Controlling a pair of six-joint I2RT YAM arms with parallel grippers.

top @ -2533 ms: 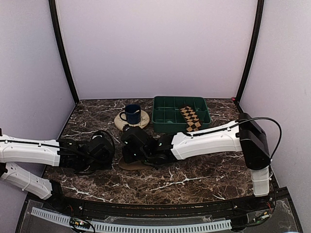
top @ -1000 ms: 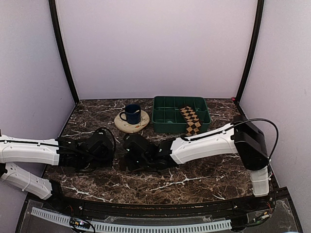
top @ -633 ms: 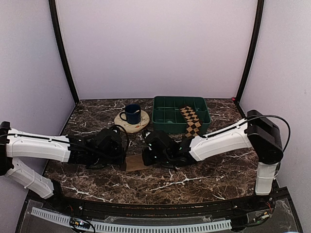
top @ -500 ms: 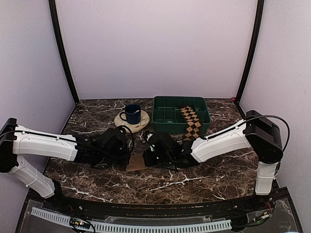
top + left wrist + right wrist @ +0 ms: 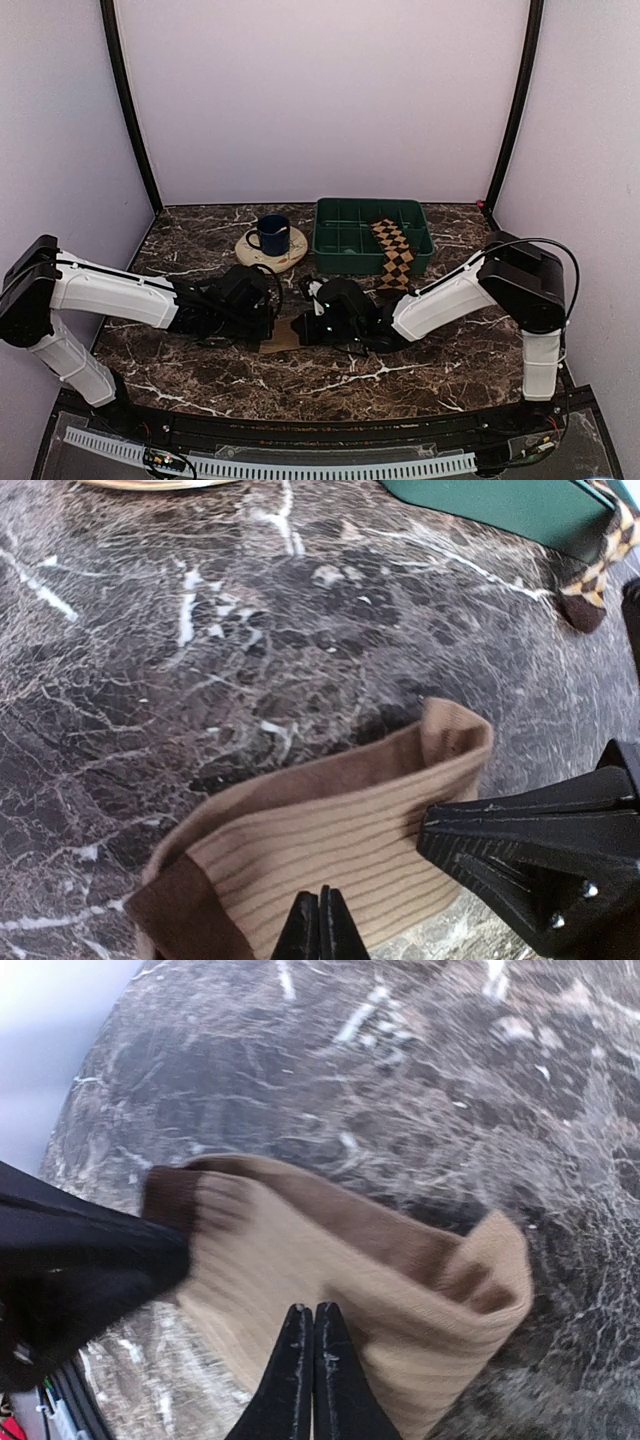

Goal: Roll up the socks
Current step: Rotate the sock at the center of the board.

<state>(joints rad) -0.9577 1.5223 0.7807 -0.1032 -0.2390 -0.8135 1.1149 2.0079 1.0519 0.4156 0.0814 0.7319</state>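
Note:
The tan-beige sock point(image 5: 281, 338) lies folded over on the marble table between my two grippers. In the left wrist view it point(image 5: 340, 830) is ribbed with a dark brown cuff at its near left end; it also shows in the right wrist view point(image 5: 300, 1250). My left gripper point(image 5: 268, 323) point(image 5: 320, 912) is shut with its tips down on the sock's near edge. My right gripper point(image 5: 299, 328) point(image 5: 312, 1322) is shut with its tips on the sock's other end. The argyle sock point(image 5: 392, 243) point(image 5: 600, 560) hangs over the front wall of the green tray point(image 5: 368, 203).
A dark blue mug point(image 5: 271, 234) stands on a round pale coaster point(image 5: 258, 259) behind the left gripper. The green tray point(image 5: 500, 505) sits at the back centre-right. Dark frame posts and lilac walls enclose the table.
Both grippers have moved to the right along the table and the tan sock has shifted with them. The left arm now reaches further out. The argyle sock has not moved.

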